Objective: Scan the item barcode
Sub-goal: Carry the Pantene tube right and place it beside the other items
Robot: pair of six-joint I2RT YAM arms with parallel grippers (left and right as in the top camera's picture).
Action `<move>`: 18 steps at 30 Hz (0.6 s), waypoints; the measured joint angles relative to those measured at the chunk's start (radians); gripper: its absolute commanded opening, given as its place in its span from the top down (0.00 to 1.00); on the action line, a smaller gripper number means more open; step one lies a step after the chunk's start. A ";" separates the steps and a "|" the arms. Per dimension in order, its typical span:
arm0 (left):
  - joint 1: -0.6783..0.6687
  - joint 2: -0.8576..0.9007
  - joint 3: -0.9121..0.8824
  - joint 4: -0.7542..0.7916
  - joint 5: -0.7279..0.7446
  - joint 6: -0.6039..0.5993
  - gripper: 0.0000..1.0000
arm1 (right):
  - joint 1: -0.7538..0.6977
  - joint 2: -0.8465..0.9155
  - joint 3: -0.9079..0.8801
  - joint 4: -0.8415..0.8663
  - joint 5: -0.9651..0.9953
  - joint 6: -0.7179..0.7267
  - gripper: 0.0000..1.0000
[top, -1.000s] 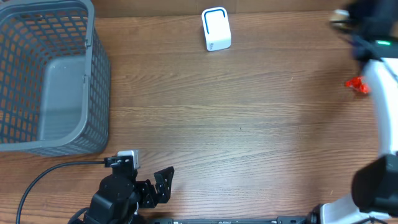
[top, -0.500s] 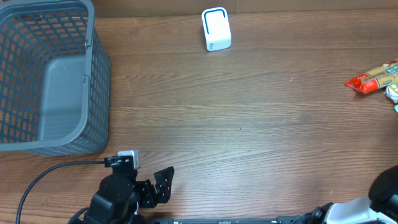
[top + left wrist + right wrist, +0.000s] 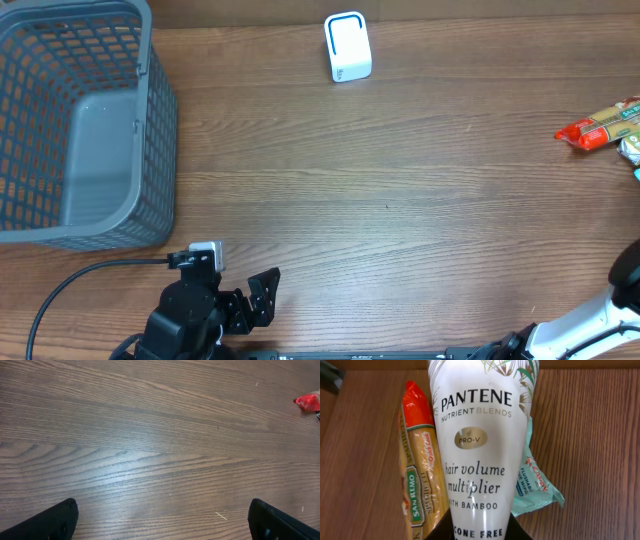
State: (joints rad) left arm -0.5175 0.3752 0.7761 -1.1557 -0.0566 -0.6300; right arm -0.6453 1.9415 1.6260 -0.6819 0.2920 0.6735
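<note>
A white tube [image 3: 479, 460] gripped in the right jaws

From above: the left gripper [image 3: 262, 295] sits at the near edge of the desk [image 3: 400, 200], with a grey basket [image 3: 160, 130] left, a white scanner [image 3: 347, 47] far back and a spaghetti pack [image 3: 600, 125] right. Left wrist: jaws wide open over bare wood. Right wrist: the right gripper [image 3: 477, 534] pinches the white tube's end. It reads PANTENE and partly hides the spaghetti pack and a teal wipes pack [image 3: 535, 485].

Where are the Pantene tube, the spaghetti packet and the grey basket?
White Pantene plastic tube [image 3: 479, 455]: right wrist view, on its printed front.
Orange-red San Remo spaghetti packet [image 3: 421, 475]: right wrist view, on its tan middle.
Grey plastic mesh basket [image 3: 158, 140]: overhead view, on its right wall.
</note>
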 measured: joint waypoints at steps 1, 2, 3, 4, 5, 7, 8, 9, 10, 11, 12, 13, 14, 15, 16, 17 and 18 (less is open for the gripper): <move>0.000 0.000 0.000 0.000 0.000 0.000 0.00 | 0.000 0.007 0.000 0.000 0.000 -0.001 0.82; 0.000 0.000 0.000 0.000 0.000 0.000 0.00 | 0.000 0.013 0.000 0.000 0.000 -0.003 0.79; 0.000 0.000 0.000 0.000 0.000 0.000 0.00 | 0.000 0.017 0.000 -0.002 0.000 -0.003 0.74; 0.000 0.000 0.000 0.000 0.000 0.000 0.00 | 0.000 0.019 0.000 -0.007 0.000 -0.007 0.67; 0.000 0.000 0.000 0.000 0.000 0.000 0.00 | 0.000 0.019 0.000 -0.008 0.002 -0.010 0.57; 0.000 0.000 0.000 0.000 0.000 0.000 0.01 | 0.000 0.019 0.001 -0.003 0.005 -0.014 0.49; 0.000 0.000 0.000 0.000 0.000 0.000 0.00 | 0.000 0.019 0.001 -0.008 0.008 -0.015 0.47; 0.000 0.000 0.000 0.000 0.000 0.000 0.00 | 0.000 0.019 0.001 -0.017 0.008 -0.018 0.45; 0.000 0.000 0.000 0.000 0.000 0.000 0.01 | 0.000 0.019 0.001 -0.026 0.008 -0.017 0.43; 0.000 0.000 0.000 0.000 0.000 0.000 0.01 | 0.000 0.019 0.001 -0.034 0.008 -0.019 0.41; 0.000 0.000 0.000 0.000 0.000 0.000 0.00 | 0.000 0.019 0.001 -0.045 0.008 -0.020 0.38; 0.000 0.000 0.000 0.000 0.000 0.000 0.00 | 0.000 0.019 0.001 -0.060 0.008 -0.018 0.34; 0.000 0.000 0.000 0.000 0.000 0.000 0.00 | 0.000 0.019 0.001 -0.066 0.008 -0.016 0.30; 0.000 0.000 0.000 0.000 0.000 0.000 0.00 | 0.000 0.019 0.001 -0.076 0.007 -0.020 0.25; 0.000 0.000 0.000 0.000 0.000 0.000 0.00 | 0.000 0.019 0.001 -0.088 0.003 -0.020 0.20; 0.000 0.000 0.000 0.000 0.000 0.000 0.01 | 0.000 0.019 0.001 -0.106 -0.004 -0.018 0.16; 0.000 0.000 0.000 0.000 0.000 0.000 0.01 | 0.000 0.018 0.001 -0.120 -0.007 -0.023 0.14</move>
State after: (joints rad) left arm -0.5175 0.3752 0.7761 -1.1557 -0.0566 -0.6296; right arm -0.6456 1.9594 1.6268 -0.8021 0.2852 0.6510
